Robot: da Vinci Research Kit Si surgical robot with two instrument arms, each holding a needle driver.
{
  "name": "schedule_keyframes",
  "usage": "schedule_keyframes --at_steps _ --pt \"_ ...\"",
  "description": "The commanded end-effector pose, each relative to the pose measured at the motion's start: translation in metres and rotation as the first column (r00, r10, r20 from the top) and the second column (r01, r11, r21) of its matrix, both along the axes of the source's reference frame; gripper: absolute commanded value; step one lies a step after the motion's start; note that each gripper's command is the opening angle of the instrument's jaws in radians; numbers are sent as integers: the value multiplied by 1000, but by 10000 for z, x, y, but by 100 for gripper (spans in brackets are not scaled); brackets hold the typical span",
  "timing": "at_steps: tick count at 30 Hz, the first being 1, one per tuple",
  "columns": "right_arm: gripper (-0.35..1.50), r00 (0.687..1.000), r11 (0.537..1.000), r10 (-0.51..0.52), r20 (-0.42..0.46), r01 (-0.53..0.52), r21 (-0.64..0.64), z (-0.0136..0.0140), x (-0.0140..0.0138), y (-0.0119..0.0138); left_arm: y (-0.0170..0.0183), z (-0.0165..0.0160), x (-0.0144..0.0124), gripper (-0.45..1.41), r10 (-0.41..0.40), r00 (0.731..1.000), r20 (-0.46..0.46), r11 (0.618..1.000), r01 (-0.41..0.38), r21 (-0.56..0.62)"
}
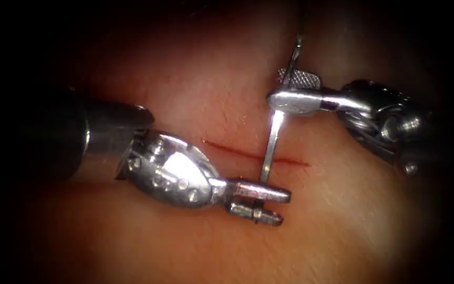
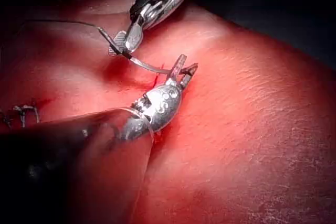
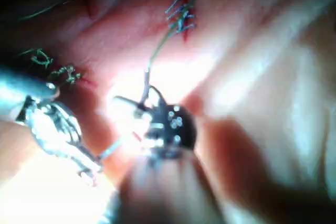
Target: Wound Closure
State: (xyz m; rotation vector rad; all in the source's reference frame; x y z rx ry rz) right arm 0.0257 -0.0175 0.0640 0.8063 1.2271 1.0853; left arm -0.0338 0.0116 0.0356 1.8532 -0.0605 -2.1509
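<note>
Both polished silver metal needle-driver tools, left [image 1: 261, 202] and right [image 1: 290, 89], gleam; the right one's jaw face is cross-hatched. The thin curved steel needle [image 1: 270, 147] shines. The pinkish pork tissue [image 1: 342, 210] looks moist, finely wrinkled.

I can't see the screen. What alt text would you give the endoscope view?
The right tool, coming in from the right, grips a curved needle near its thread end; the needle spans a thin red cut in the tissue. The needle's other end sits between the open jaws of the left tool. Thread trails upward from the needle.
</note>
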Motion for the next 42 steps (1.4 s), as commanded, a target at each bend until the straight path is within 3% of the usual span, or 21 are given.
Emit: schedule_keyframes --at_steps 1,7,14,23,32,42 --pt "115 1000 1000 -7 -11 8 9 11 13 -5 1 5 -5 -45 -1 1000 4 1000 1 -6" --pt "115 999 999 -31 -24 31 17 13 20 -8 0 4 -3 -45 5 1000 5 999 -4 -36" --pt "135 995 980 -36 94 53 -192 11 5 12 -3 3 3 -45 13 1000 7 999 -13 -42" --pt "148 995 980 -36 89 52 -193 11 -10 13 -2 4 9 -45 16 1000 4 999 -15 -49" --pt "148 999 996 -35 40 38 -86 10 -4 12 -3 4 8 -45 18 1000 3 997 -18 -74" --pt "143 998 999 -34 47 35 -9 30 -6 12 -6 2 5 -45 48 999 9 975 -45 -217"
